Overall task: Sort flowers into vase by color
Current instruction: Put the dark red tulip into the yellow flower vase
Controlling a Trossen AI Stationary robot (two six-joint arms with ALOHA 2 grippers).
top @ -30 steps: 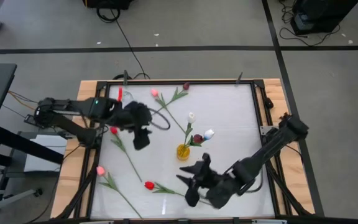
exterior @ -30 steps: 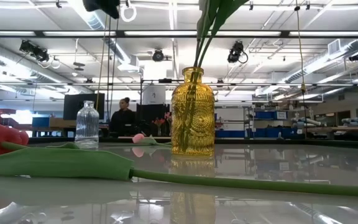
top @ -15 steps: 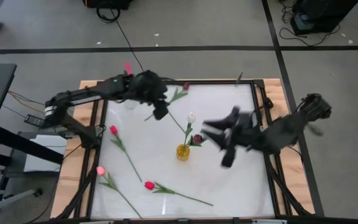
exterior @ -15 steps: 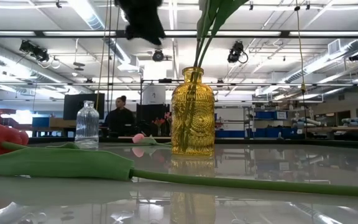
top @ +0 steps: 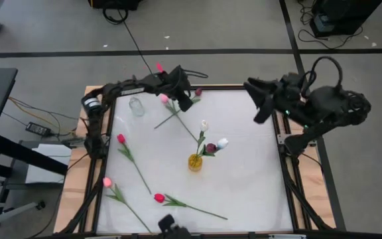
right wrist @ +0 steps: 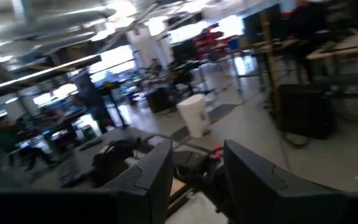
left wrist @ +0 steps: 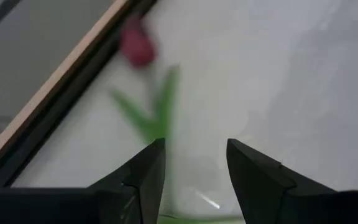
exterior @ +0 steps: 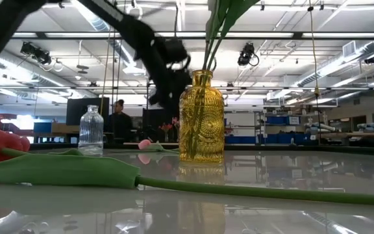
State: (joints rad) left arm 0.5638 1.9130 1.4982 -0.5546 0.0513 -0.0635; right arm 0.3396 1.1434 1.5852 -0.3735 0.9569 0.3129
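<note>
Two grippers hang empty at the table's far edge. Left gripper (left wrist: pixel 194 165), fingers spread, hovers over a dark-purple tulip (left wrist: pixel 137 48); three tulips (top: pixel 130 157) lie near-left, more stand in the yellow vase (top: pixel 195 161); right gripper (right wrist: pixel 194 180), spread, hangs far-right.

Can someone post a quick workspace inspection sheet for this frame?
Surface: white table in a wooden frame, no spills seen.
Job's things: yellow vase at centre holding a white, a dark red and a pale tulip; clear vase at the far left, nothing seen in it; loose tulips lie on the left half and near edge, plus one pink tulip at the far edge.
Clutter: nothing seen.
Grippers: left gripper open, empty, above the far-edge tulips; right gripper open, empty, raised over the far right corner.
Cables: black cable across the floor beyond the table.
Surroundings: person standing in the room behind.
</note>
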